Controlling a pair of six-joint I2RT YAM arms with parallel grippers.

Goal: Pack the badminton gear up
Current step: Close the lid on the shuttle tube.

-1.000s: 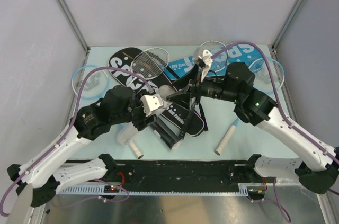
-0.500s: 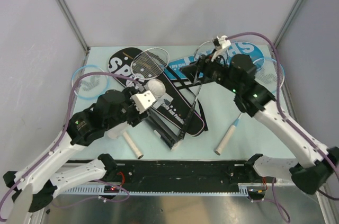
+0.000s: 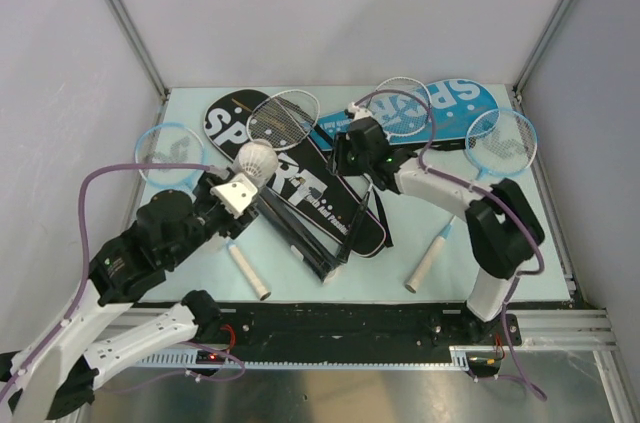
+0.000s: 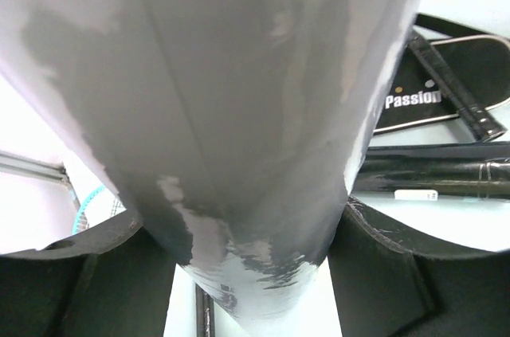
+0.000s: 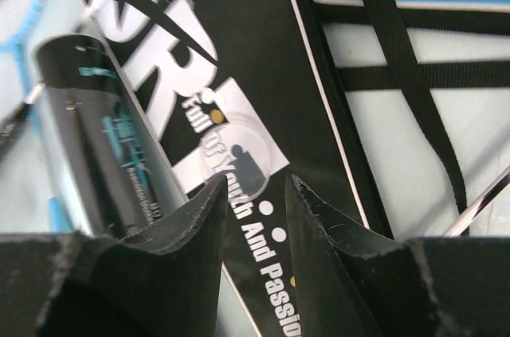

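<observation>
A: Okay, going left to right, quick. Left light-blue racket (image 3: 170, 153) is lying flat at the table edge, nobody touching it. Left gripper (image 4: 247, 273) is clamping the white tube (image 4: 239, 98), which looks lifted off the table and is filling the middle of the wrist view.

B: Risk there?

A: That tube is looking smooth and wide, and the fingers are only catching its sides. I'm guessing it slips or swings if the arm is moving fast, then lands on the black tube (image 3: 300, 235) or the black cover (image 3: 310, 188) close by.

B: Right side?

A: Right gripper (image 5: 255, 193) is hovering just over the black cover's lettering, fingers narrowly apart, gripping nothing.

B: What's going wrong there?

A: The cover is lying flat, but the tips are still above the fabric and coming up empty. A black strap (image 5: 398, 74) and a thin racket shaft (image 5: 482, 205) are sitting just beside the fingers, and snagging either means dragging the pile. Both arms are also crowding that same cover, so they're risking a bump.

B: Rest of the gear?

A: Blue cover (image 3: 450, 103), silver racket (image 3: 400, 108) and right light-blue racket (image 3: 500, 138) are all lying out. Nothing is packed yet.
</observation>
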